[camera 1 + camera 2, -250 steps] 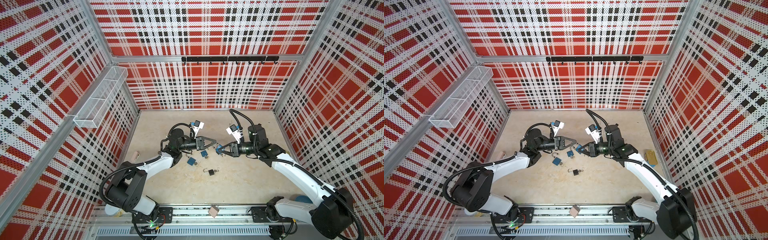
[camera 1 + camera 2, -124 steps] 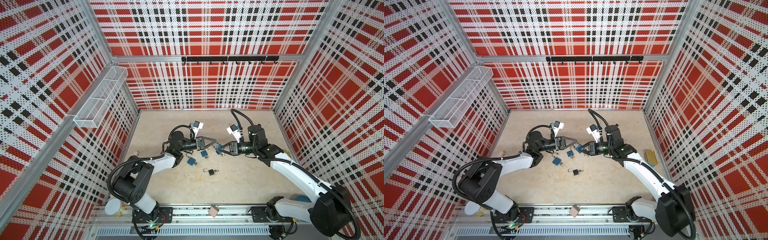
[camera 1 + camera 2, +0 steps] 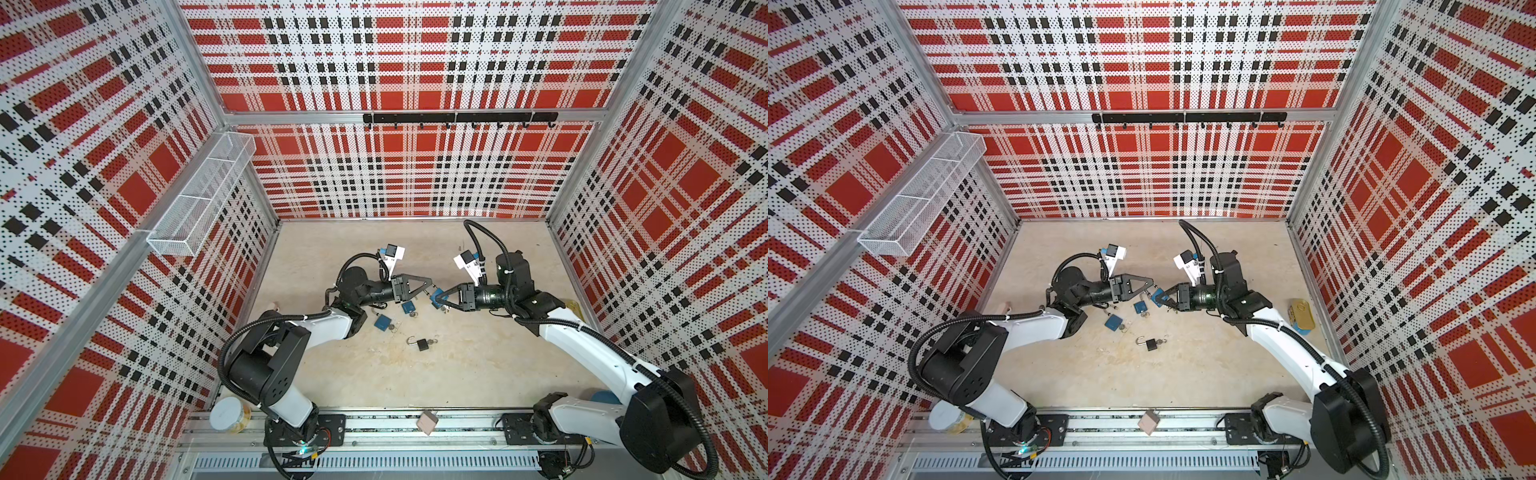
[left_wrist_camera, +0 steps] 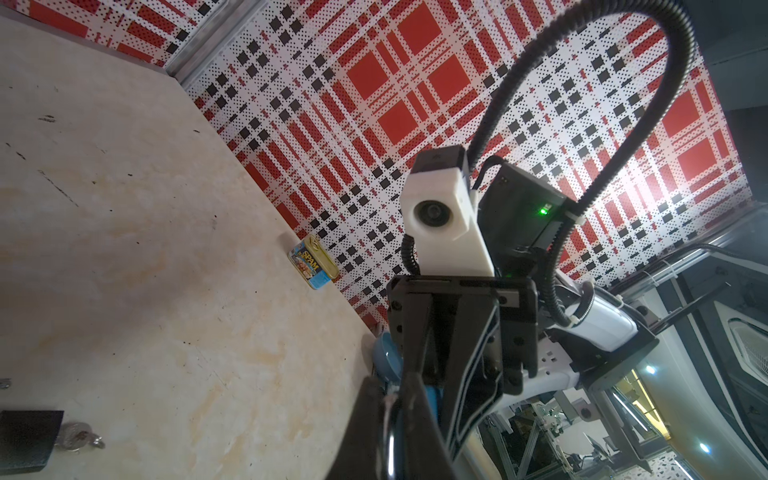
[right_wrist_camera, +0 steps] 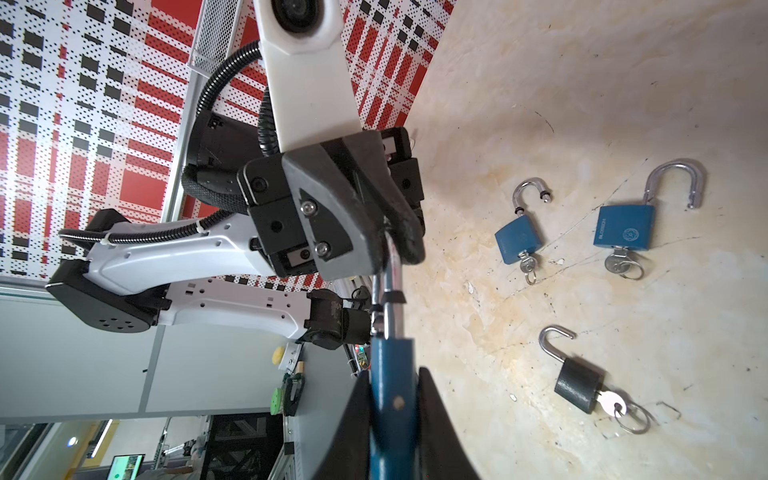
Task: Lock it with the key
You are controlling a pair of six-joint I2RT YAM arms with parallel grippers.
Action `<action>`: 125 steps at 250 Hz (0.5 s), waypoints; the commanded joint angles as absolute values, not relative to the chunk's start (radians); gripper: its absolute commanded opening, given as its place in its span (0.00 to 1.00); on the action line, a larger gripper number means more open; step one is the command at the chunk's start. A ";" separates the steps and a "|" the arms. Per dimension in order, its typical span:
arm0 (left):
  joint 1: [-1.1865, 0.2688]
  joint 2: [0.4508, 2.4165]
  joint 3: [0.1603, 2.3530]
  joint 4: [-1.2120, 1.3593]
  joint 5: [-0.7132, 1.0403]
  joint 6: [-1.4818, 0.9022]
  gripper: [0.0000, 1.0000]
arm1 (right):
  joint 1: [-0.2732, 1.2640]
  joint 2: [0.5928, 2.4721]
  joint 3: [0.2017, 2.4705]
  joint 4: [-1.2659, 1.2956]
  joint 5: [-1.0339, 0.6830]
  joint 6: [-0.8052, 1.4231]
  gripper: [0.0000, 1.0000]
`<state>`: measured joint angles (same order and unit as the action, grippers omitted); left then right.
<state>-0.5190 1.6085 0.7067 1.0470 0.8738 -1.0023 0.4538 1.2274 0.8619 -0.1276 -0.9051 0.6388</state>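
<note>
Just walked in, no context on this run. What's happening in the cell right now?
The two arms meet above the beige tabletop. The right gripper has its fingers shut on the body of a blue padlock, and the left gripper pinches that lock's silver shackle. Whether the shackle is pushed home cannot be told. A second blue padlock, a third blue padlock and a black padlock lie on the table, shackles open, keys in.
</note>
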 commanded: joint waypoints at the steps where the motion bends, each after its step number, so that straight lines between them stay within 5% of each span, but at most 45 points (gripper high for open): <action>1: -0.540 1.648 0.674 0.889 0.775 -0.933 0.00 | 0.486 1.189 0.904 0.163 -1.101 0.672 0.00; 125: -0.566 1.573 0.670 0.748 0.725 -0.830 0.00 | 0.485 1.198 0.883 0.288 -1.105 0.757 0.00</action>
